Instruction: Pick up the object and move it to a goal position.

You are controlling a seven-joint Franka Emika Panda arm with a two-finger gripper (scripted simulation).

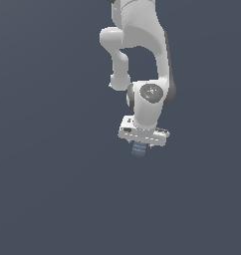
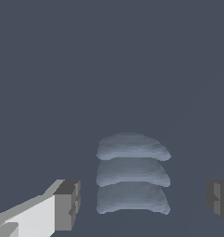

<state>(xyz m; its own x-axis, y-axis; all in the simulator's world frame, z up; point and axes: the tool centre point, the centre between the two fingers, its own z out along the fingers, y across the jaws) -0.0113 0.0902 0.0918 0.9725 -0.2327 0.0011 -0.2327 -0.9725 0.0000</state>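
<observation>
Object (image 2: 132, 173): small ribbed blue-grey stub, directly under gripper (image 2: 144, 199), between the fingers (image 2: 67, 203), not touched. Jaws wide apart, holding nothing. Prob light and stiff; ribs may slip, so you'd pinch across the mid rib.

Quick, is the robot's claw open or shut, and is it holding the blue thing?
Gripper: open. The fingers stand apart on either side of the ribbed blue-grey object, with gaps showing, so nothing is held yet.
</observation>
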